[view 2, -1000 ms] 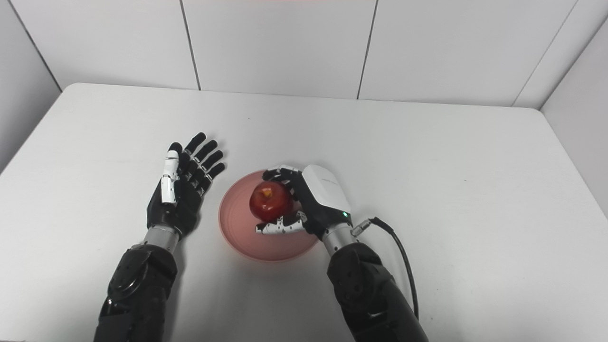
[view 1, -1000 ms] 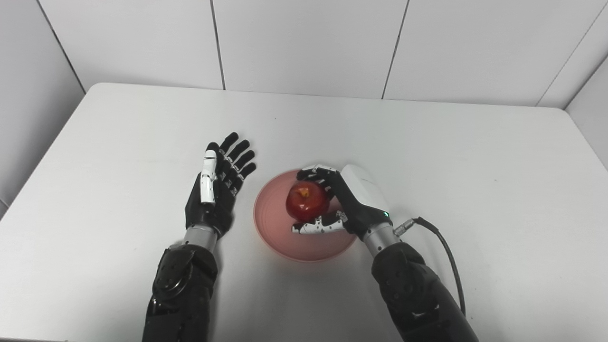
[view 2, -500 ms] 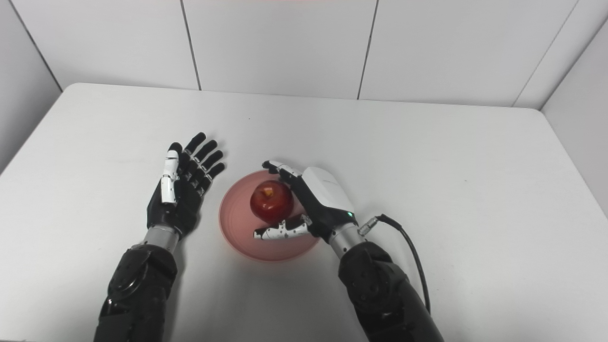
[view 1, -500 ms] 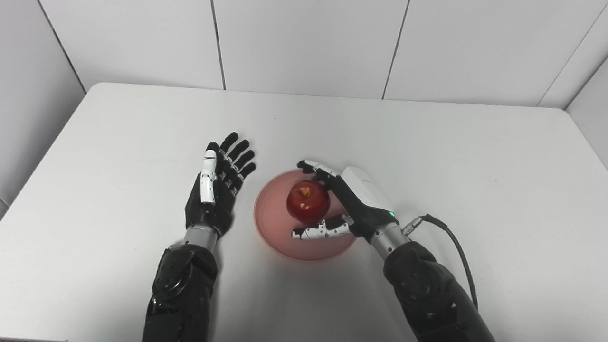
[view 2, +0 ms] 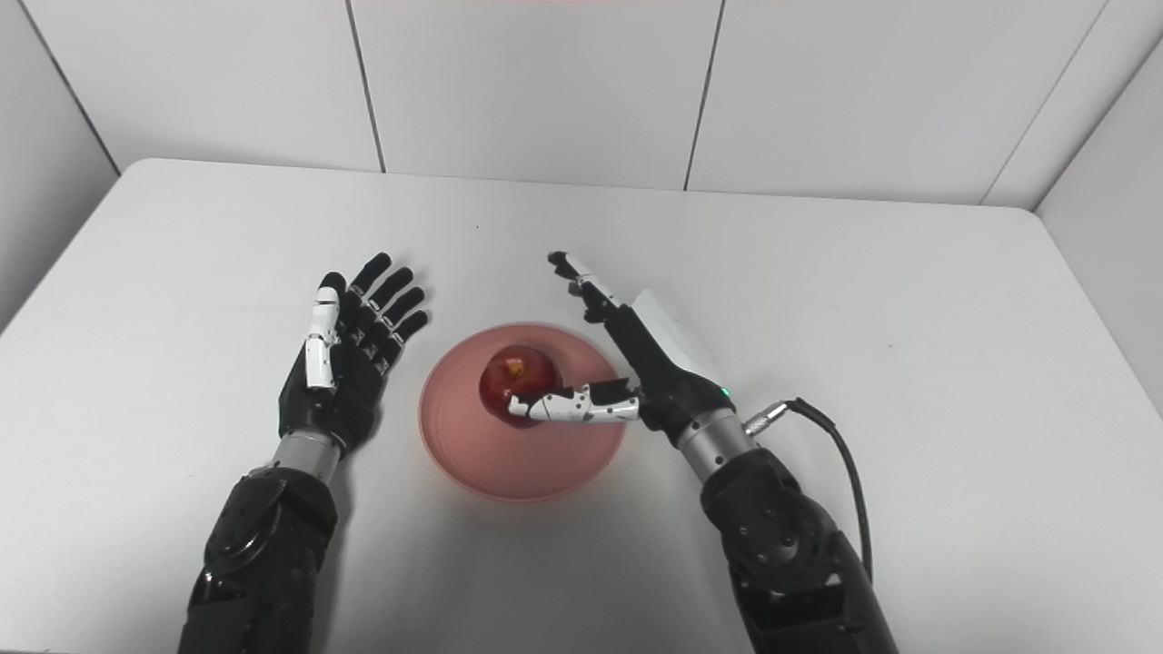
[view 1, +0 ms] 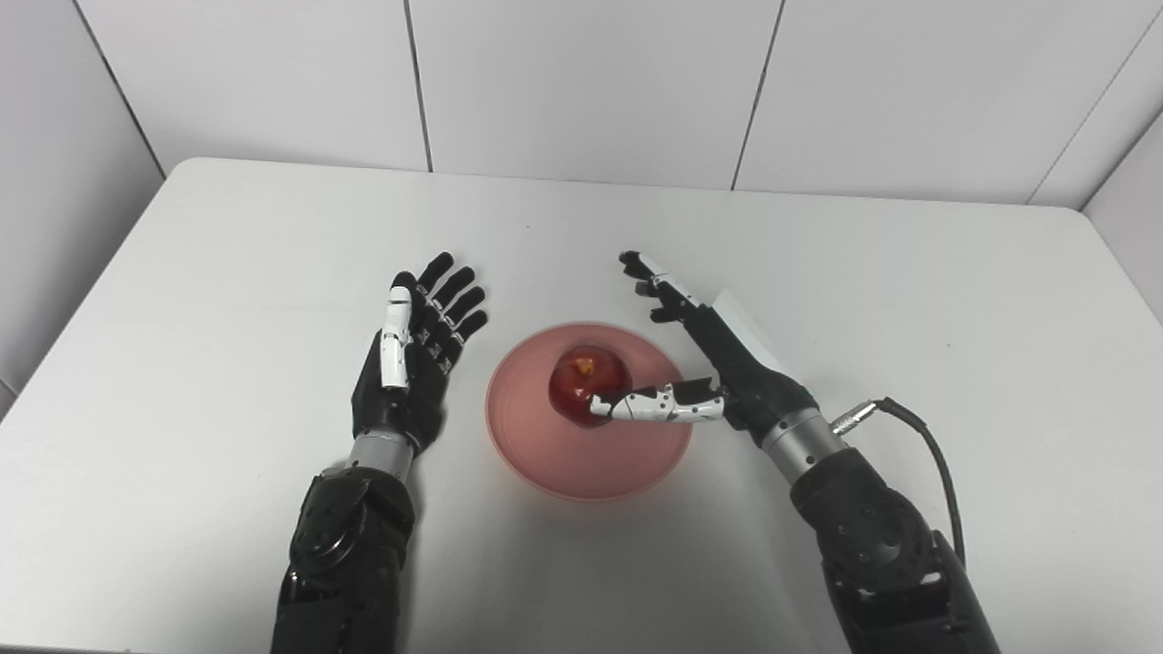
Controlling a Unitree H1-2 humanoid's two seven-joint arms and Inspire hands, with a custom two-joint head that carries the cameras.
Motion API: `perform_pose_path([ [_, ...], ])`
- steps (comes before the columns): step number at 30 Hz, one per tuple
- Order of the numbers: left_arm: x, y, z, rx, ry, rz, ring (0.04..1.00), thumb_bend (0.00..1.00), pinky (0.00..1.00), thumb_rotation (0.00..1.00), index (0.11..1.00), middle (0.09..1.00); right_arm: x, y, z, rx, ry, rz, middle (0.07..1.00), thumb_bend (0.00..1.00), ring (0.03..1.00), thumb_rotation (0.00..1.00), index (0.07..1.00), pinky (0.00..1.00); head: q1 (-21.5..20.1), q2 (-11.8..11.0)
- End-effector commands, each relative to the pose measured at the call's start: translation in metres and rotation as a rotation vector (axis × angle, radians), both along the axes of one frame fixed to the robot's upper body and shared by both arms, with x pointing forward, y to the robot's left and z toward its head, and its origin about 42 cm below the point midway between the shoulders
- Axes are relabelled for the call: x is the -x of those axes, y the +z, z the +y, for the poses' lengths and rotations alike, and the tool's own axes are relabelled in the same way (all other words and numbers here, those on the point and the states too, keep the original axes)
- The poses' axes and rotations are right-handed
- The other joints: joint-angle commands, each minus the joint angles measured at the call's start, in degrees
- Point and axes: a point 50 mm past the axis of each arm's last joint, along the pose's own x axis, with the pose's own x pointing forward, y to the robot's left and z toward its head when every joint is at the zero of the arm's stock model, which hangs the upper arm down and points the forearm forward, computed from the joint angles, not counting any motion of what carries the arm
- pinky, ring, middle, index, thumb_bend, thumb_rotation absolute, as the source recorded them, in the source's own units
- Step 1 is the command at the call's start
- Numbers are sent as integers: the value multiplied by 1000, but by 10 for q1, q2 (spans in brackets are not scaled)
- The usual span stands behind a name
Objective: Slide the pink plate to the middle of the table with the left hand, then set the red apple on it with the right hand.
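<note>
The pink plate (view 1: 536, 454) lies near the middle of the white table, toward its front. On it rests the red apple (view 1: 578, 377), stem side up. My right hand (view 1: 718, 354) is open just right of the plate, its fingers stretched away over the table. Its thumb reaches across in front of the apple and hides part of it. I cannot tell whether the thumb touches the apple. My left hand (view 1: 409, 350) is open left of the plate, palm up, fingers spread, holding nothing.
The white table (view 1: 863, 300) stretches wide on both sides, with grey wall panels behind its far edge. A black cable (view 1: 918, 436) loops from my right wrist over the table's right front part.
My right hand has let go of the apple, spread its fingers and drawn back to the right. The apple stays on the plate. The left hand has not moved.
</note>
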Motion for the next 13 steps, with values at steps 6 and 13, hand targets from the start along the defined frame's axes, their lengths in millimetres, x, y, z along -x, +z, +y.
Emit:
perform_pose_path([
  [6, -4, 5, 1, 4, -7, -31, 872, 429, 877, 1000, 865, 876, 3, 21, -31, -118, -178, -187, 903, 1000, 890, 582, 920, 828, 0, -1],
  [13, -3, 6, 2, 1, 1, -26, 866, 428, 873, 1000, 860, 870, 8, -1, -42, -125, -285, -173, 875, 876, 849, 700, 906, 778, 3, -2],
])
